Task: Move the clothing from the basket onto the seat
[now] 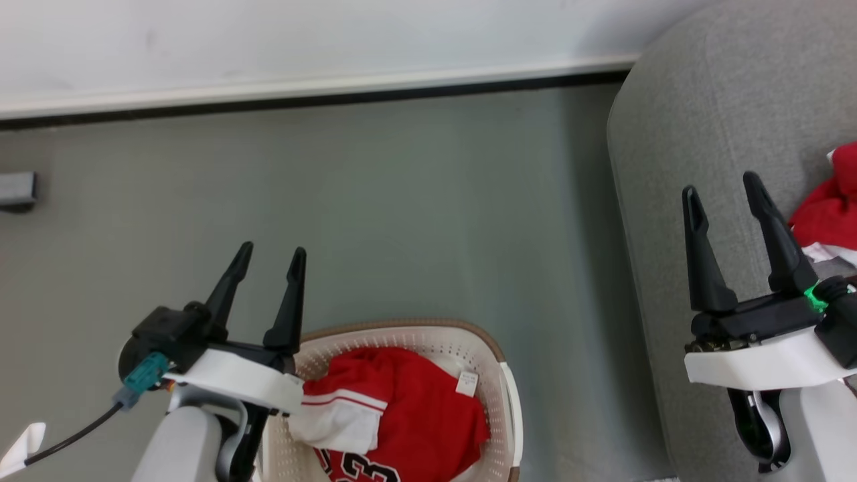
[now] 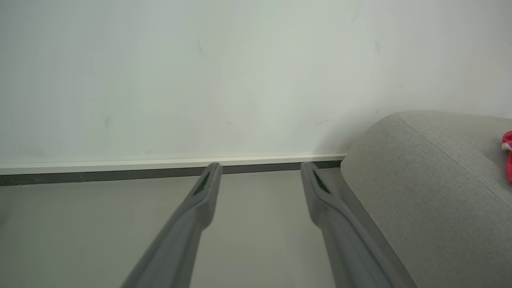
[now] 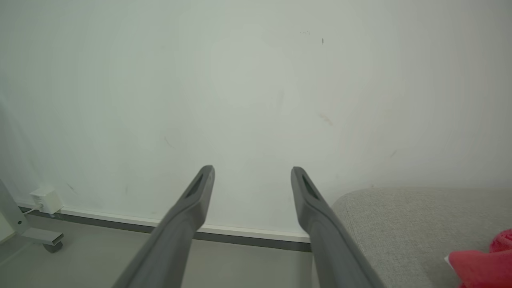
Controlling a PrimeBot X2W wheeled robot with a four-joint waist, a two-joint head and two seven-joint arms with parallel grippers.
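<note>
The cream basket [image 1: 505, 381] with a brown rim stands on the floor at the bottom centre of the head view. Red clothing [image 1: 408, 415] with white trim and a white tag lies inside it. More red clothing [image 1: 830, 211] rests on the grey seat [image 1: 703, 127] at the right edge, also seen in the left wrist view [image 2: 507, 154] and the right wrist view [image 3: 480, 262]. My left gripper [image 1: 271, 258] hovers open just left of the basket, empty. My right gripper [image 1: 723, 187] stands open above the seat's edge, empty. Both point toward the wall.
A white wall with a skirting board [image 1: 321, 90] runs across the back. Grey floor [image 1: 415, 214] lies between basket and wall. A small grey object [image 1: 17, 189] sits at the far left. A white box and a wheeled leg [image 3: 42, 236] stand by the wall.
</note>
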